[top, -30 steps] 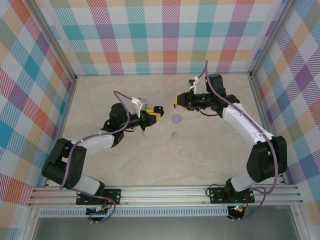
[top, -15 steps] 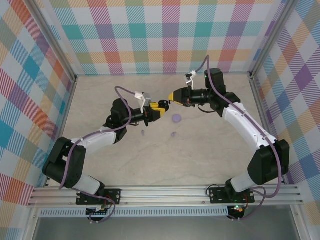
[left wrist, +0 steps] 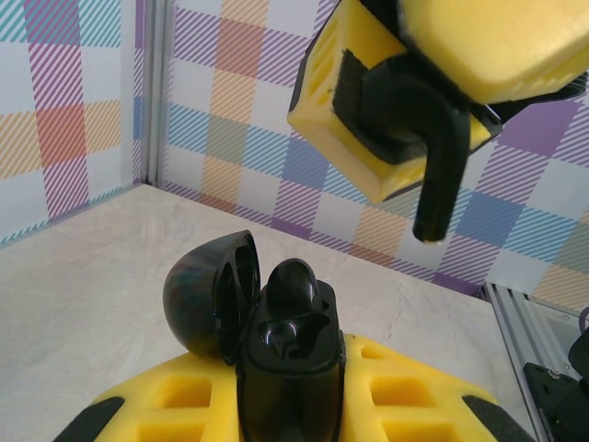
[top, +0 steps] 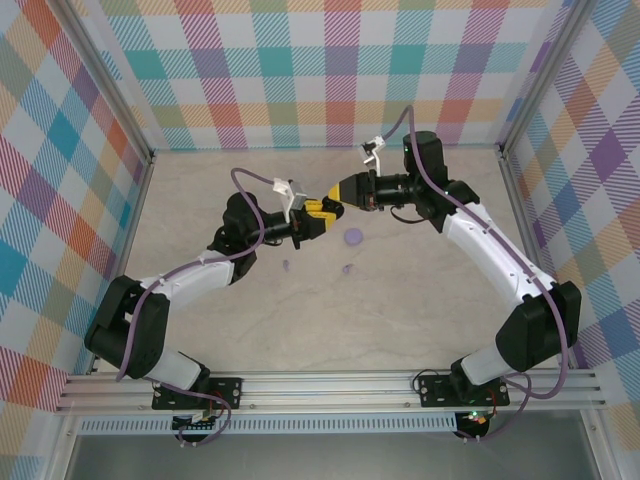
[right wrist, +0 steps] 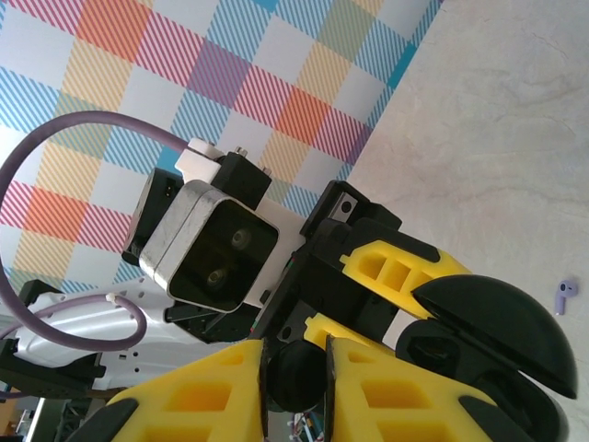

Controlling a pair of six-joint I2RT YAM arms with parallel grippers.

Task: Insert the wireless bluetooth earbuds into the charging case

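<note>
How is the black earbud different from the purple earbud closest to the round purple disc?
The black earbud is dark; the lilac earbud is pale. The black earbud is pinched in the right fingers, up in the air; the lilac earbud lies loose on the table. Both are tiny.

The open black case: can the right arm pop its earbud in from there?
Probably yes. The left gripper holds the black case with its lid open, and the right gripper holds a black earbud just above it, stem pointing down. Nothing seems to sit between them.
</note>
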